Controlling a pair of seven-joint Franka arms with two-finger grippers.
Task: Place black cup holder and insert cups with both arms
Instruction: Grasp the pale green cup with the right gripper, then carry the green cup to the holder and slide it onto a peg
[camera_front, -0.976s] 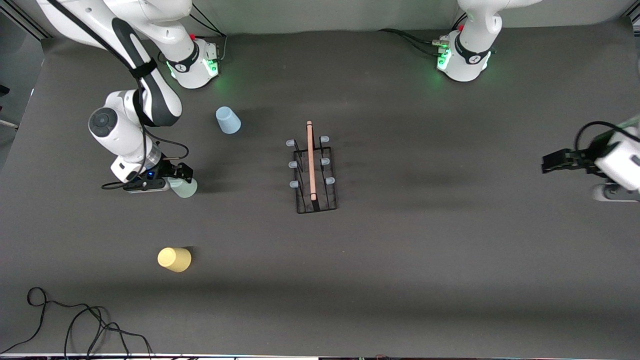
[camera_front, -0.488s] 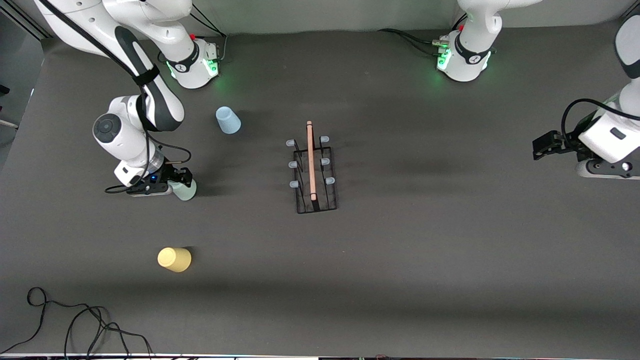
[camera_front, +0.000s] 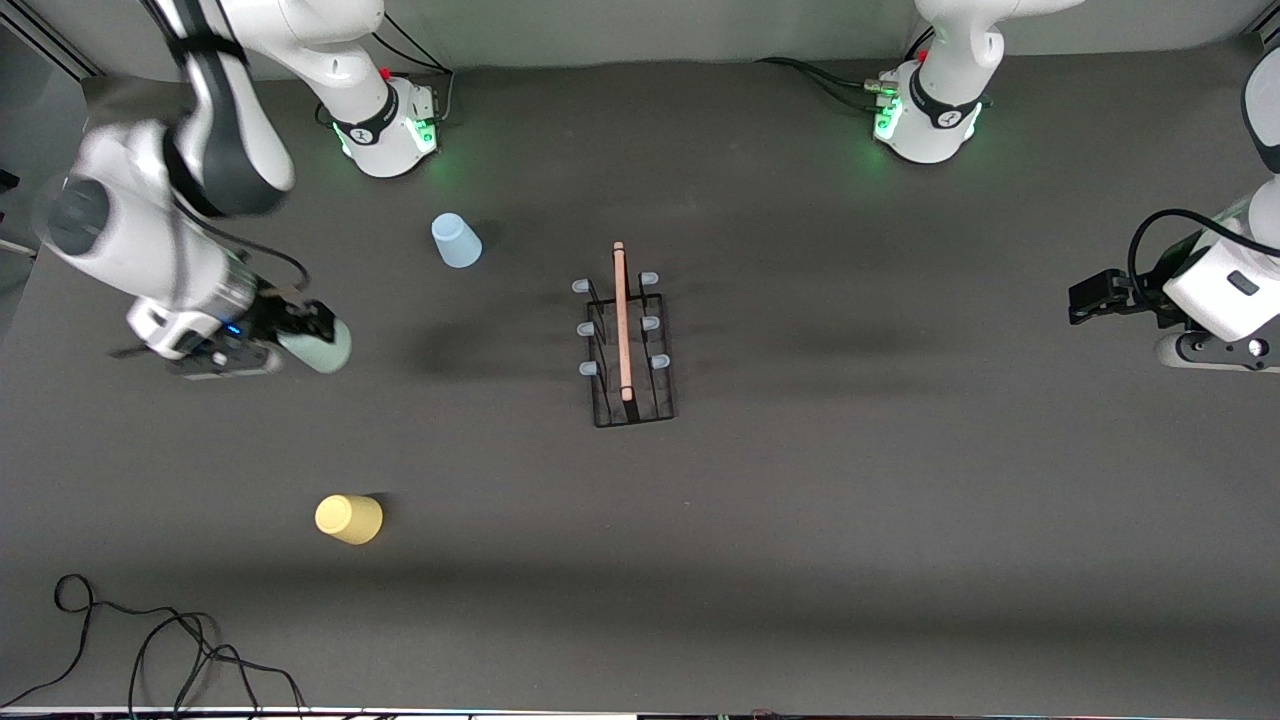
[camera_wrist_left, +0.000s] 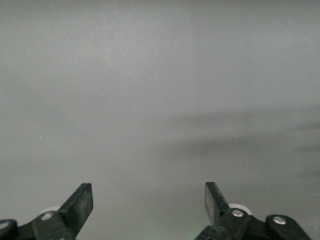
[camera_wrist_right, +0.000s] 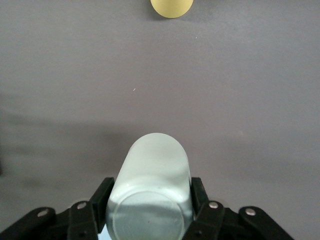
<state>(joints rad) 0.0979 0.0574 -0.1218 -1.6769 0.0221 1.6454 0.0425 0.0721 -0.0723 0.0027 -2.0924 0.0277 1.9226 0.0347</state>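
The black cup holder (camera_front: 628, 340) stands at the table's middle, its wooden handle on top. My right gripper (camera_front: 300, 335) (camera_wrist_right: 150, 192) is shut on the pale green cup (camera_front: 320, 347) (camera_wrist_right: 154, 175) and holds it in the air over the right arm's end of the table. The light blue cup (camera_front: 455, 241) stands upside down near the right arm's base. The yellow cup (camera_front: 349, 519) (camera_wrist_right: 172, 7) sits nearer to the front camera. My left gripper (camera_front: 1085, 297) (camera_wrist_left: 149, 192) hangs open over bare table at the left arm's end, nothing between its fingers.
Black cables (camera_front: 150, 650) lie coiled at the table's front edge on the right arm's end. The two arm bases (camera_front: 385, 125) (camera_front: 925, 115) stand along the back edge. Grey table surface (camera_front: 850, 500) spreads round the holder.
My right gripper has shut on the pale green cup and lifted it off the table, swinging toward the right arm's end. The left arm drew back a little.
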